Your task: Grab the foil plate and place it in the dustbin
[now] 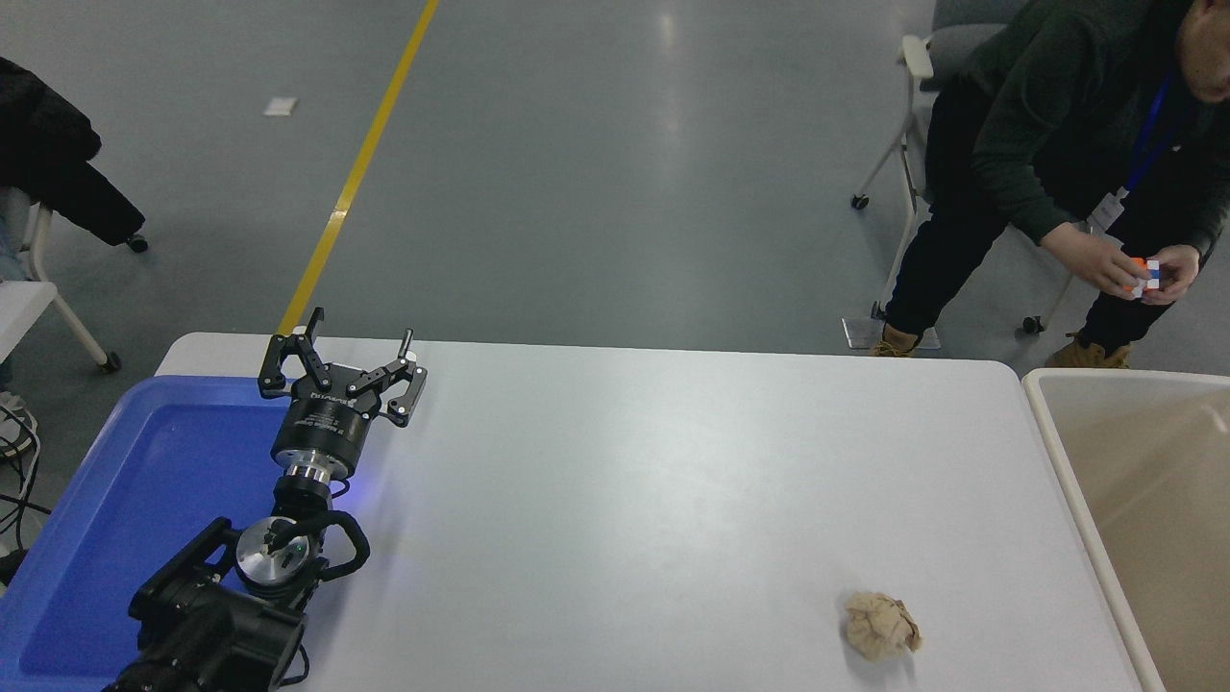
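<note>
The foil plate is out of view. The beige dustbin point(1057, 452) stands at the table's right end, cut off by the picture's right edge; only part of its tan inside shows. My left gripper point(360, 348) is parked at the lower left, open and empty, over the edge of the blue tray. My right arm and gripper are out of view.
A flat blue tray point(135, 500) lies at the table's left end. A crumpled brown paper ball point(881, 626) lies near the front right. A person point(1057, 144) stands beyond the far right corner, holding a small colourful cube point(1145, 276) in both hands.
</note>
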Motion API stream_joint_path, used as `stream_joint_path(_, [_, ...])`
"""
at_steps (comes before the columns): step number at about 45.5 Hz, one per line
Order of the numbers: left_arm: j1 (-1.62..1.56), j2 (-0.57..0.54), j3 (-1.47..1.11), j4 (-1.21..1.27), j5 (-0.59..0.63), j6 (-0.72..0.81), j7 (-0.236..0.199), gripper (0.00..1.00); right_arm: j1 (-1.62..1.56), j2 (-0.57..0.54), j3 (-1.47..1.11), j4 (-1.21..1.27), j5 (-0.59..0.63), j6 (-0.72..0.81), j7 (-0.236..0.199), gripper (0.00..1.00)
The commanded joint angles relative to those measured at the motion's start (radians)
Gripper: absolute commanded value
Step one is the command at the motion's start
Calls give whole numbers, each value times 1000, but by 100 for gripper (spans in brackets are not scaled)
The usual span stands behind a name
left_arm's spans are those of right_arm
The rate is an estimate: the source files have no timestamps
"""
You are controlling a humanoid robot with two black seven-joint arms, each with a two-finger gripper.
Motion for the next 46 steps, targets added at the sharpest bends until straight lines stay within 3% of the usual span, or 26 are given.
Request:
stream_joint_path(1, [-1,0,0,0,0,0,0,99,-427,252,336,-414,85,-27,1,0])
stream_joint_path(10, [-1,0,0,0,0,0,0,99,-514,467,422,-618,93,-59,-2,0])
stream_joint_path(23, [1,0,0,0,0,2,0,99,-587,619,500,-635,90,-220,0,0])
stream_joint_path(46, [1,0,0,0,0,0,0,99,-616,665,492,-632,87,-277,0,0])
